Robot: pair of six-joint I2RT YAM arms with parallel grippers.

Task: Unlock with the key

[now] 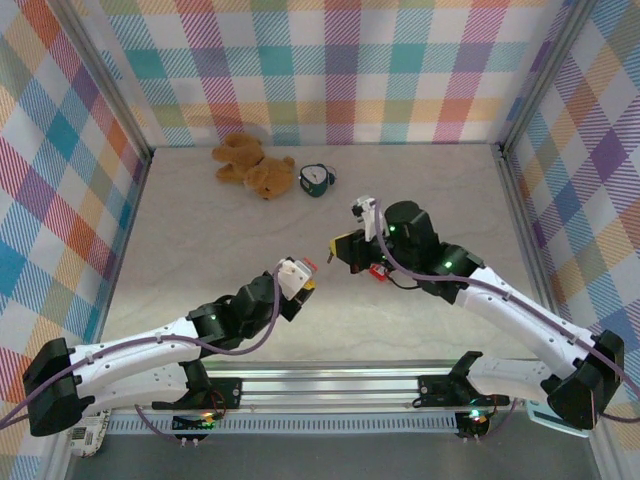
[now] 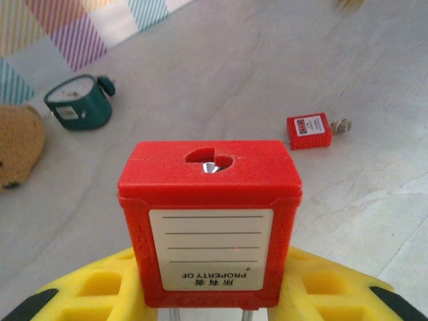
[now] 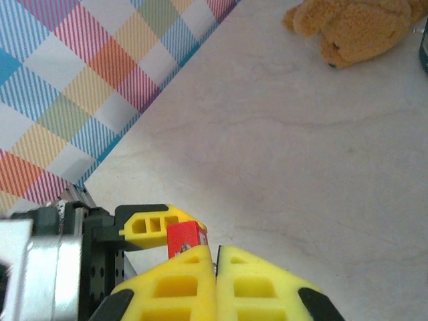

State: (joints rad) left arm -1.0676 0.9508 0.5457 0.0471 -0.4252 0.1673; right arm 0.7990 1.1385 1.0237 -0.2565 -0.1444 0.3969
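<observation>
Key point(image 3: 218, 252): showed as a thin dark sliver, edge-on in the seam of the right gripper's point(image 3: 217, 271) fully closed yellow fingers, just beside the held padlock point(image 2: 210, 221); finer detail too small to tell.
Held padlock: red, label side up, keyhole end outward, clamped in the left gripper point(image 2: 210, 304), jaws partway apart on its body.
Second red padlock point(image 2: 309, 131): lay on the table point(image 2: 374, 221), beyond and right of the held padlock.
Teal clock point(image 2: 77, 101) and plush bear point(image 1: 252, 167): stood farther beyond it, leftward.
</observation>
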